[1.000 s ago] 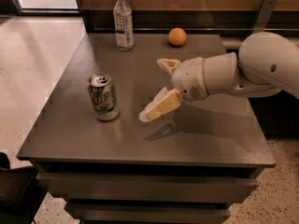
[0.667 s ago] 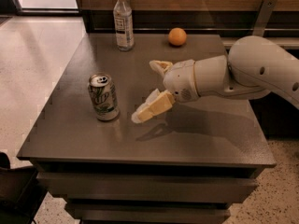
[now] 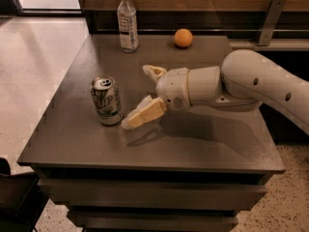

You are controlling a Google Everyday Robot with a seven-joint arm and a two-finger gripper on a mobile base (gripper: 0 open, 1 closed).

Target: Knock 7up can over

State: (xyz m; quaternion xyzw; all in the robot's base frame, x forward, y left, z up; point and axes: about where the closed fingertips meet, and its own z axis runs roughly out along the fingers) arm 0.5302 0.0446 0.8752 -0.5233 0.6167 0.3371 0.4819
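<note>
The 7up can [image 3: 106, 100] stands upright on the left part of the dark grey table [image 3: 203, 144]. It is silver-white with green markings and a shiny pull-tab top. My gripper [image 3: 136, 96] reaches in from the right on a white arm. It is open, with one cream finger [image 3: 144, 114] low and close beside the can's right side and the other finger [image 3: 153, 72] further back. I cannot tell whether the near fingertip touches the can.
A clear plastic water bottle [image 3: 127, 22] stands at the table's back edge. An orange [image 3: 183, 37] lies to its right. A wooden wall and a metal bracket [image 3: 268, 14] run behind the table. The floor drops away on the left and front.
My gripper has moved left across the table towards the can. The can still stands upright in the same place.
</note>
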